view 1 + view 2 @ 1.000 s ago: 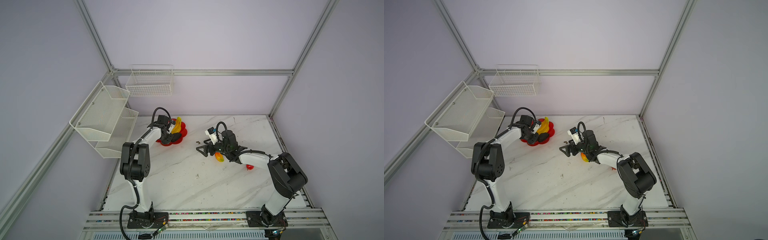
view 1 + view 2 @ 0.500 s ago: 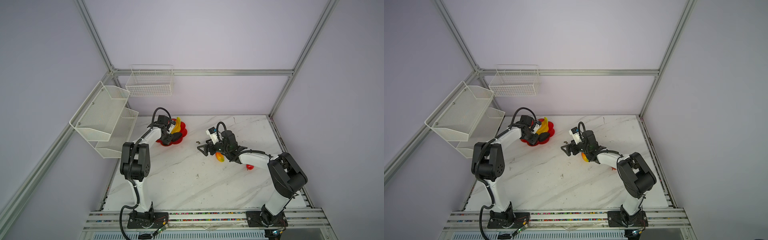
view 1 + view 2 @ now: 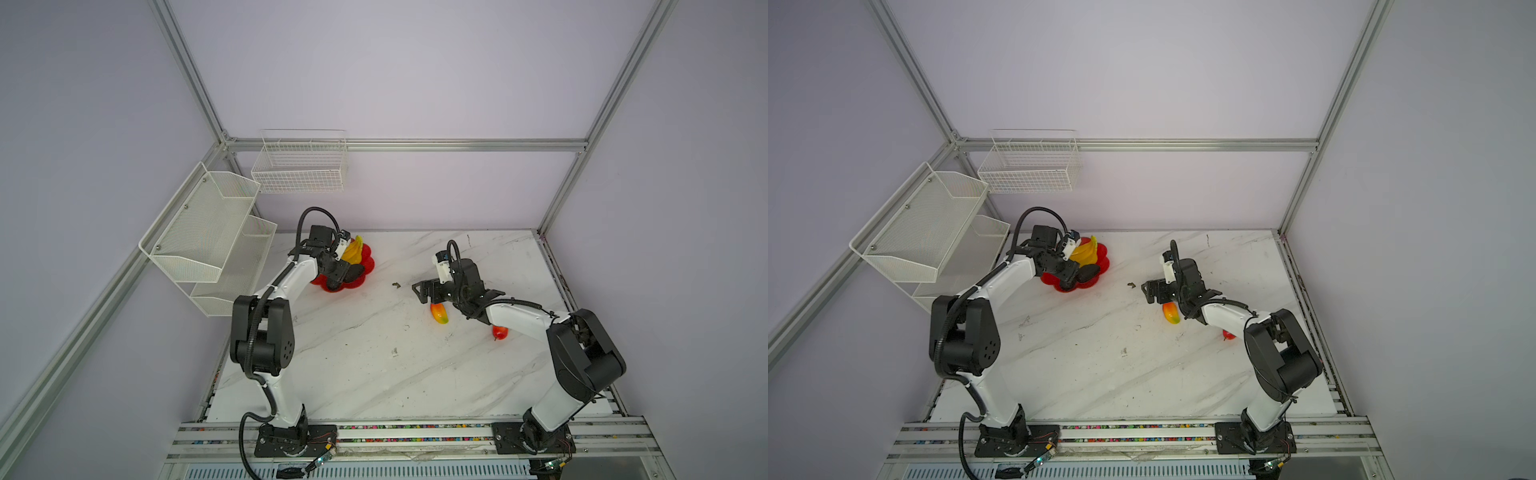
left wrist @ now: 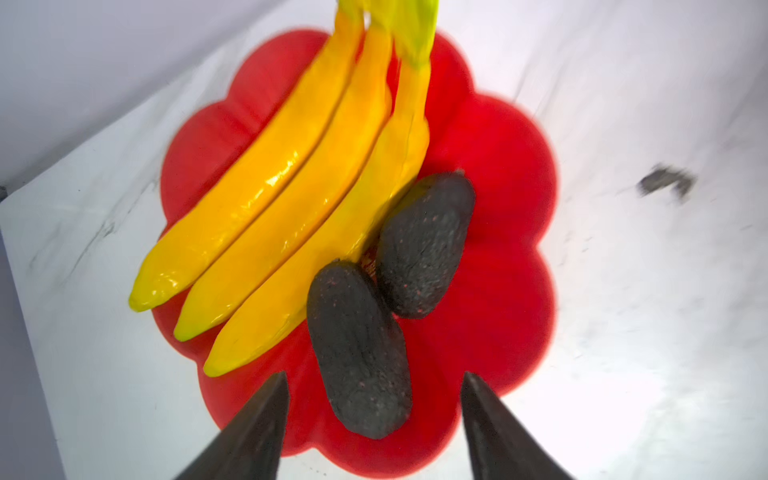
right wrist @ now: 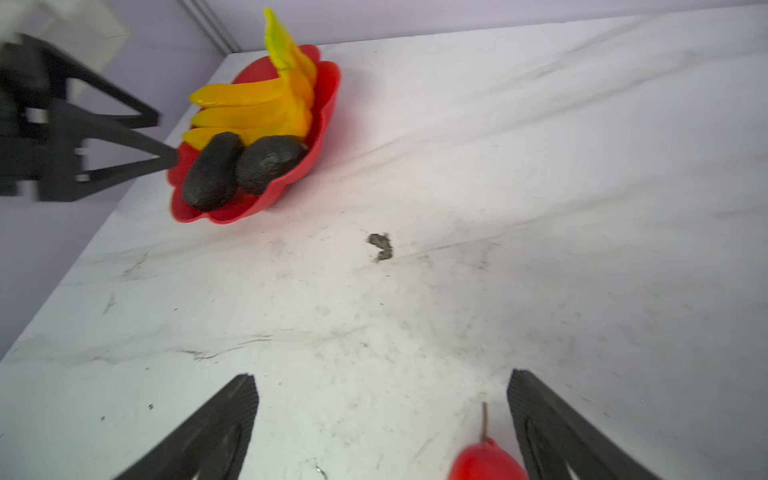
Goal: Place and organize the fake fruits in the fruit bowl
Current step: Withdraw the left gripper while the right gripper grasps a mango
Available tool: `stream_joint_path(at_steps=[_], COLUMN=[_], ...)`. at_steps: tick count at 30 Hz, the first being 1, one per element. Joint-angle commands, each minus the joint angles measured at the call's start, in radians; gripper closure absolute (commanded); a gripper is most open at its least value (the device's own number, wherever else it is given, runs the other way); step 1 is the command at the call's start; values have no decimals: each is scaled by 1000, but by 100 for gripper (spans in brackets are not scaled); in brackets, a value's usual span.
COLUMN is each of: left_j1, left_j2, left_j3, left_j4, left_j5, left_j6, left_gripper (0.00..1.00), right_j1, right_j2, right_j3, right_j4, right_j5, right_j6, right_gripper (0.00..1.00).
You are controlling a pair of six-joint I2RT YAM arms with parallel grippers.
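While the left end effector [image 4: 375, 376] hung spread by the fruit bowl [image 4: 519, 249], the right end effector [image 5: 381, 374] hung spread over the mid-right mango [image 3: 439, 312]. Pinching it likely came next.

pale lilac walls [image 3: 415, 75] enclose a white, grey-veined marble-look desk [image 3: 374, 374], scuffed and marked with a small dark smudge [image 3: 395, 285]. silver aluminium frame bars [image 3: 457, 144] run along the corners. 1 white wire basket [image 3: 299, 174] hangs on the back wall; a 2-tier white mesh shelf [image 3: 203, 232] hangs on the left wall. light is soft and even.
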Motion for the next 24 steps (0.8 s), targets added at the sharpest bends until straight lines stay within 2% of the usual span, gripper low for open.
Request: stream_joint_path(at_steps=[1, 2, 4, 6, 8, 11, 15, 20, 24], left_j1=[-54, -81, -130, -180, -243, -300, -305, -305, -297], left_j2=[-140, -172, -223, -264, -296, -325, -357, -343, -353], left_j3=[-134, -173, -224, -272, -308, -350, -400, -390, -407], left_j4=[99, 119, 146, 171, 185, 200, 262, 274, 359], left_j5=[123, 139, 175, 197, 202, 191, 197, 201, 250], left_j6=[-95, -109, -152, -186, -198, -204, -225, -221, -268], left_gripper=[22, 19, 0, 0, 0, 0, 0, 0, 0], right_j1=[-2, -7, -12, -15, -15, -15, -15, -15, -14], right_j2=[-56, -69, -78, -70, -63, -52, 0, 35, 59], right_j3=[-14, -28, -46, -48, -46, -53, -45, -42, -35], right_j4=[-183, -199, -218, -238, -254, -262, -263, -239, -236], right_j5=[143, 149, 151, 133, 92, 94, 89, 73, 72], right_j6=[43, 53, 68, 67, 44, 20, 10, 12, 6], right_gripper=[3, 3, 3, 3, 9, 13, 18, 26, 30])
